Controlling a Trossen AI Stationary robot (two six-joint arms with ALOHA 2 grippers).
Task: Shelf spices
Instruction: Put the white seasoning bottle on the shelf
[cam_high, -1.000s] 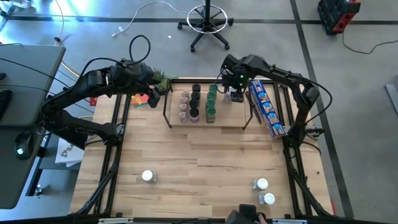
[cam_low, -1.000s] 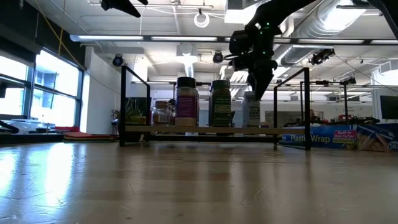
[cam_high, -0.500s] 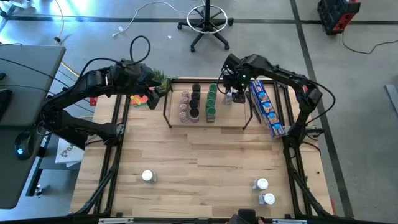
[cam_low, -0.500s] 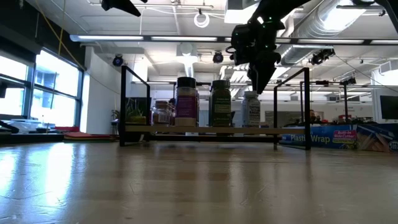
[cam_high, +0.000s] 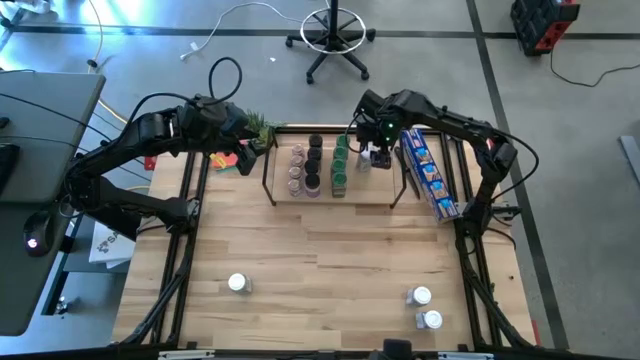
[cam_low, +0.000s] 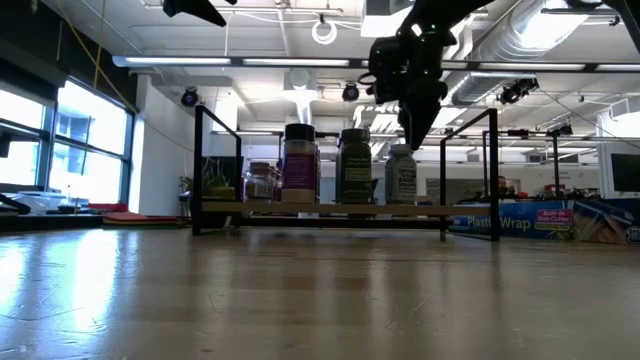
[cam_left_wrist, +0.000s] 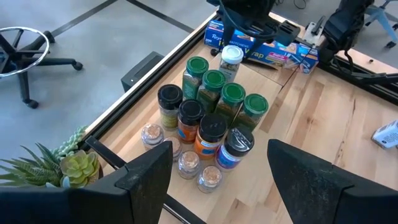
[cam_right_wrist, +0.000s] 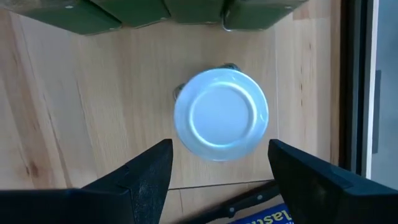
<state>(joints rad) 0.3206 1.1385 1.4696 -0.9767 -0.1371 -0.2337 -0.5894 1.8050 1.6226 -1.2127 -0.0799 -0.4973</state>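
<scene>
The light-wood shelf (cam_high: 350, 193) stands at the table's far side with several spice jars (cam_high: 315, 165) upright on it: green, black and clear lids (cam_left_wrist: 205, 118). A white-lidded jar (cam_right_wrist: 221, 115) stands upright on the shelf's right part (cam_low: 402, 176). My right gripper (cam_right_wrist: 219, 146) hangs open above it, pointing down, one finger to each side of the lid and clear of it (cam_low: 413, 125). My left gripper (cam_high: 248, 152) waits open above the shelf's left end (cam_left_wrist: 219, 152). Three more white-lidded jars (cam_high: 238, 283) (cam_high: 420, 296) (cam_high: 431, 320) stand near the table's near edge.
A long blue box of plastic wrap (cam_high: 430, 172) lies just right of the shelf, close under my right arm. A small green plant (cam_high: 258, 127) and a red flat square (cam_high: 222, 158) sit left of the shelf by my left gripper. The shelf's black frame posts (cam_low: 494, 170) rise at its ends.
My right gripper, open above the white-lidded jar on the shelf, has moved only slightly. The jar stays upright on the shelf board. My left arm has kept still.
</scene>
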